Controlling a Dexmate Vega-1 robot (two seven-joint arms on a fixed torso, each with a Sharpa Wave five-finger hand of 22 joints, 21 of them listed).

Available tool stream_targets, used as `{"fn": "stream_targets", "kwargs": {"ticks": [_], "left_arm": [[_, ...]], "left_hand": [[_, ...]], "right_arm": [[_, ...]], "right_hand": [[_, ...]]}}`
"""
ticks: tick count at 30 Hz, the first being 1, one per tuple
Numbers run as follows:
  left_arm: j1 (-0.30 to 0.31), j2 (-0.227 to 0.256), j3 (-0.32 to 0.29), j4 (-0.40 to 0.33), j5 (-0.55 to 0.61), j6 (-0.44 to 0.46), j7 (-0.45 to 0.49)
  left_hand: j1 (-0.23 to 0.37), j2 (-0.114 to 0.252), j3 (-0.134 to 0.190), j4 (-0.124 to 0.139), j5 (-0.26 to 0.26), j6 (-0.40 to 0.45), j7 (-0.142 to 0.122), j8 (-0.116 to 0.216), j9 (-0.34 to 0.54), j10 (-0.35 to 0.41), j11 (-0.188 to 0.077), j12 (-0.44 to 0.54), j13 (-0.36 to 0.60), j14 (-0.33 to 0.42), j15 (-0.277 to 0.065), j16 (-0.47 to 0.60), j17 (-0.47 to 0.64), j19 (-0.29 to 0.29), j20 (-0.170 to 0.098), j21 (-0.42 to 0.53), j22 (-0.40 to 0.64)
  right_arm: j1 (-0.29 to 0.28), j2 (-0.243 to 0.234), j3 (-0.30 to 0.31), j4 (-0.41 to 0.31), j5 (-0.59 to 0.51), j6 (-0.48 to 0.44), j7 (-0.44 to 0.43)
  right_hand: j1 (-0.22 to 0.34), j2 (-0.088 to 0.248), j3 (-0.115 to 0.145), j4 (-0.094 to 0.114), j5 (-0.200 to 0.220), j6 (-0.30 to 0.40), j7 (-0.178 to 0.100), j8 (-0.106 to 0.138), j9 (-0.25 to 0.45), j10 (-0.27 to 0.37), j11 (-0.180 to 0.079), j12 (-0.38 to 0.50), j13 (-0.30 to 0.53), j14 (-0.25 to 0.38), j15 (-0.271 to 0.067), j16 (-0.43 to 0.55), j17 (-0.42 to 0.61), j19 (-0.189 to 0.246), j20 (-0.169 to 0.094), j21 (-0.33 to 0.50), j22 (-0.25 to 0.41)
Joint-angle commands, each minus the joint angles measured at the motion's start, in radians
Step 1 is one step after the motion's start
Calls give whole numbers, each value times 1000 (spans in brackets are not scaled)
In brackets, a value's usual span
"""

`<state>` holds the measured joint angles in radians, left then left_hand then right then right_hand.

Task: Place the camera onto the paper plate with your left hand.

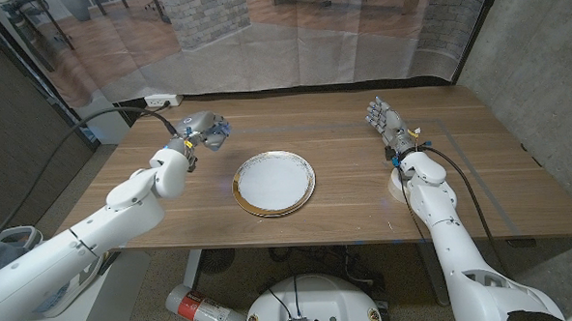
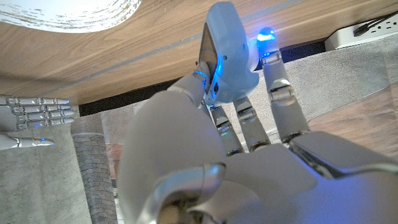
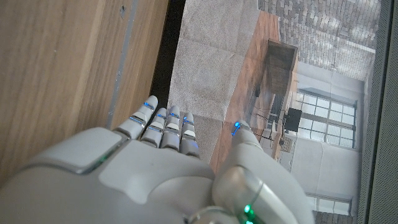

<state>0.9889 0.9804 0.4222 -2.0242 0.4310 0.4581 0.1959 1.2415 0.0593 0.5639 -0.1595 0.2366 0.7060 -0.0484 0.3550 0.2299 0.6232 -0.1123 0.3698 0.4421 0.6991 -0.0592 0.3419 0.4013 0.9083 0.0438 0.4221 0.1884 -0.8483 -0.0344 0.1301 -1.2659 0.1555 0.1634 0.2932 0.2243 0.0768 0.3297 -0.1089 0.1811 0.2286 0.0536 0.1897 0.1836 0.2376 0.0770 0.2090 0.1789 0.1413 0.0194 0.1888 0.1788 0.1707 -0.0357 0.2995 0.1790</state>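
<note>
Wooden tabletop [image 1: 345, 192], cloth backdrop behind it with a brick-and-wood room printed on it, grey wall on the robot's right.

Left hand [image 1: 200, 131] is raised over the far left part of the tabletop and holds the camera [image 2: 225, 57]: a small pale blue-white body, pinched between thumb and the other fingers [image 2: 283, 93]. In the left wrist view the camera sits at the fingertips with its edge toward the wood grain; it is clear of the surface.

Paper plate [image 1: 273, 183], white with a gold rim, lies flat just to the robot's right of the left hand and a little nearer the robot. Nothing on it. Camera and plate are apart.

Right hand [image 1: 385, 117] is well apart from the left, past the plate, on the far right part of the tabletop. Fingers [image 3: 163, 123] straight, held close side by side, thumb out to the side, nothing in it.

White power strip [image 1: 161, 101] past the left hand, at the tabletop's far edge.
</note>
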Motion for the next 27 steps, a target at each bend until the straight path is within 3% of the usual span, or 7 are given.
{"fn": "stream_targets", "kwargs": {"ticks": [1, 27], "left_arm": [[4, 5, -2, -3, 24, -74, -41], [-1, -11, 7, -9, 71, -190, -91]], "left_hand": [[16, 18, 8, 10, 3, -3, -1, -6, 3, 0, 0, -6, 6, -1, -69, -6, 6, -62, -42, 0, 2], [22, 20, 5, 10, 0, -11, -2, -13, 6, -5, 0, -19, 20, -12, -68, -18, 18, -94, -37, -2, 2]], "right_arm": [[-5, 2, -3, -11, 0, -2, -7], [10, 13, -4, 15, 5, 30, -11]], "right_hand": [[-2, 2, 4, -5, 1, 10, -3, 5, 6, 10, 0, 2, 5, 9, 2, 0, 5, 9, -13, -1, 5], [-3, 4, 5, -5, 1, 13, -5, 6, 6, 12, 0, 2, 5, 10, 2, 0, 5, 11, -12, -7, 5]]}}
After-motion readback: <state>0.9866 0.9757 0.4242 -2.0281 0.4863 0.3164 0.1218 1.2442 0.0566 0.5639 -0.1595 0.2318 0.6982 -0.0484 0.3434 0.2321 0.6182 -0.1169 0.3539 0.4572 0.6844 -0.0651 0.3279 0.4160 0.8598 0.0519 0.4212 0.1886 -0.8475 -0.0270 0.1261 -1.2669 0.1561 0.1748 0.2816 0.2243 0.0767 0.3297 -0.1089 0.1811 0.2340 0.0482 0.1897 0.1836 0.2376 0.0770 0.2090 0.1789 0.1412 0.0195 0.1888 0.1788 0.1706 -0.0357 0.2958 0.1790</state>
